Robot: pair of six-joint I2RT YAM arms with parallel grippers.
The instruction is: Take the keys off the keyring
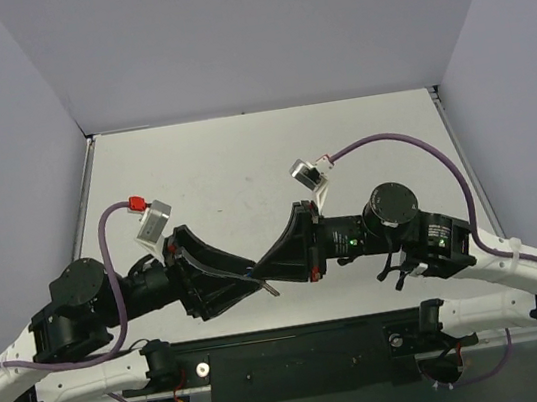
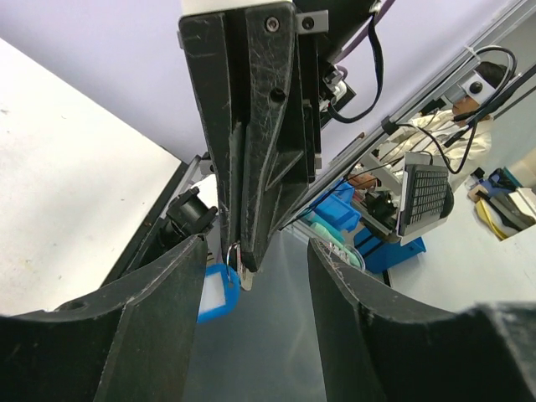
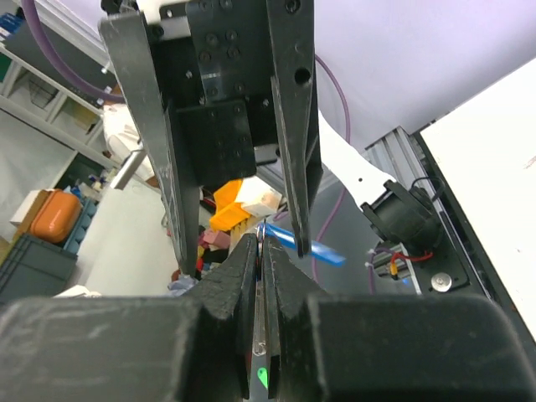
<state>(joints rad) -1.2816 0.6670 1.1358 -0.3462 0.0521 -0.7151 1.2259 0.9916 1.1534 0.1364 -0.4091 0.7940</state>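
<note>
- The right gripper [image 3: 261, 244] is clamped tight on the small silver key [image 1: 271, 286], above the bench [image 1: 203, 170] about midway along its near edge.
- The blue keyring [image 2: 218, 293] dangles at its tips.
- The left gripper [image 2: 256, 248] is spread wide, one finger on either side of those tips, holding nothing.

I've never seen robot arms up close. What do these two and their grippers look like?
The left arm and right arm are mostly black, with white segments near the bases. The left gripper and right gripper each have two scuffed black tapering fingers. A purple cable loops to a white camera on each wrist. A green light glows on the right arm.
</note>
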